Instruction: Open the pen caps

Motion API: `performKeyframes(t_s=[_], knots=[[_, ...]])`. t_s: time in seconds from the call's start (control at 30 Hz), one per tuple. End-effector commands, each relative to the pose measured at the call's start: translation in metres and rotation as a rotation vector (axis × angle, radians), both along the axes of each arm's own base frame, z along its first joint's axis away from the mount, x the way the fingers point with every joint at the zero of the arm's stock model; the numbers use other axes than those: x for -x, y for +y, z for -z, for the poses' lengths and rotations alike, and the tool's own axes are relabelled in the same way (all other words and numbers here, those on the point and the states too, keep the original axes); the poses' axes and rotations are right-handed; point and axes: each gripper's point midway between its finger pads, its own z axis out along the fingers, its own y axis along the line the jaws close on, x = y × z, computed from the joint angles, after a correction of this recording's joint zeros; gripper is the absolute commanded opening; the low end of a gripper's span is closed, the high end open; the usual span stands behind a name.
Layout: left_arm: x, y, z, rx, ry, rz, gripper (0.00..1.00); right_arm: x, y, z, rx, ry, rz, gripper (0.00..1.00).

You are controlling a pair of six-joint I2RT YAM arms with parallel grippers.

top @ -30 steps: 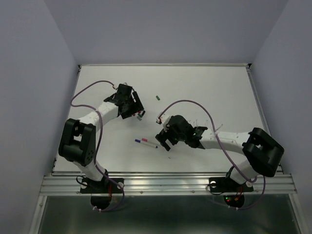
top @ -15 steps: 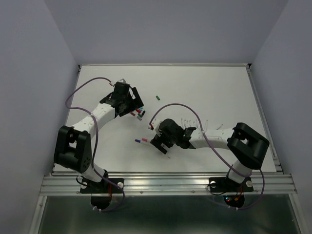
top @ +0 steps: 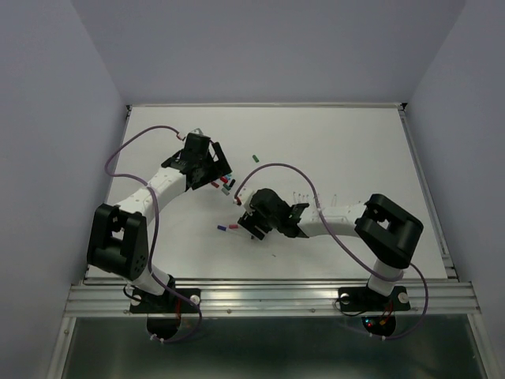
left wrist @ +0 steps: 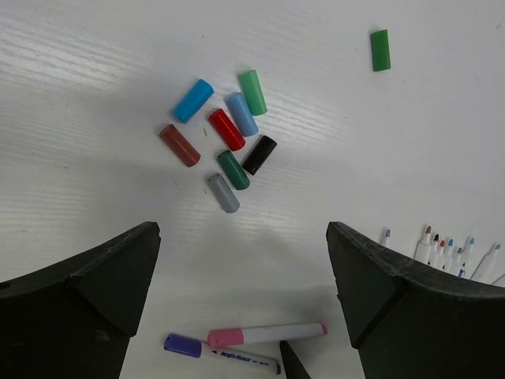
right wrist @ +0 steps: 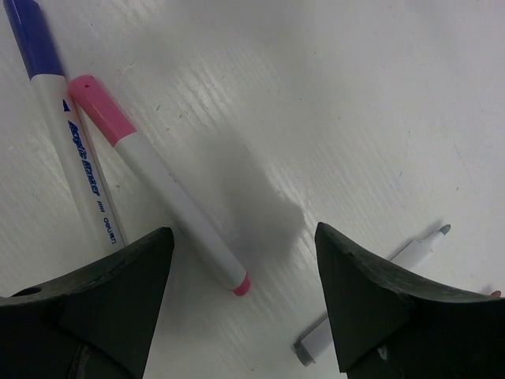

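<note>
Right claw [right wrist: 241, 237] hung spread wide, the pink cap [right wrist: 101, 109] just ahead of it to one side, likely light and slippery, best pinched around its middle.

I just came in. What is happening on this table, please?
Two robot arms are uncapping pens. The left gripper hovers open and empty over a cluster of loose caps. The right gripper, also open, hangs over a pink-capped pen and a purple-capped pen lying side by side, their caps not yet off. Several uncapped pens lie off to one side.
</note>
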Motion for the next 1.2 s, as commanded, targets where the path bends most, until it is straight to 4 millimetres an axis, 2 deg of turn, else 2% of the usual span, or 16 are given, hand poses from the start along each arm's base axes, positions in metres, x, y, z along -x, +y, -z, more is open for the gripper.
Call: performKeyframes(t_s=[0.0,0.17,0.27,0.47,0.6,0.73,0.83,1.0,1.17], knots=[[0.0,0.004,-0.018,-0.016,-0.052,0.001,0.99,0.007,0.009,0.015,0.024,0.031,-0.082,0.78],[0.001,0.005,-0.02,-0.016,-0.057,-0.001,0.99,0.02,0.022,0.02,-0.015,0.088,-0.162,0.75],[0.001,0.005,-0.022,-0.014,-0.061,-0.001,0.99,0.021,0.021,0.025,-0.008,0.098,-0.163,0.75],[0.002,0.004,-0.023,-0.01,-0.063,0.0,0.99,0.032,0.024,0.036,-0.02,0.156,-0.191,0.64],[0.002,0.003,-0.025,-0.003,-0.067,0.003,0.99,0.033,0.023,0.041,-0.032,0.188,-0.173,0.55],[0.002,0.003,-0.028,0.002,-0.07,0.001,0.99,0.035,0.021,0.047,-0.03,0.204,-0.153,0.36],[0.002,0.003,-0.032,0.005,-0.079,0.001,0.99,0.035,0.017,0.048,-0.022,0.202,-0.146,0.31],[0.001,0.0,-0.038,0.018,-0.09,0.009,0.99,0.03,0.009,0.047,-0.024,0.195,-0.126,0.2],[0.001,-0.002,-0.041,0.029,-0.096,0.019,0.99,0.019,0.006,0.043,-0.047,0.168,-0.091,0.01]])
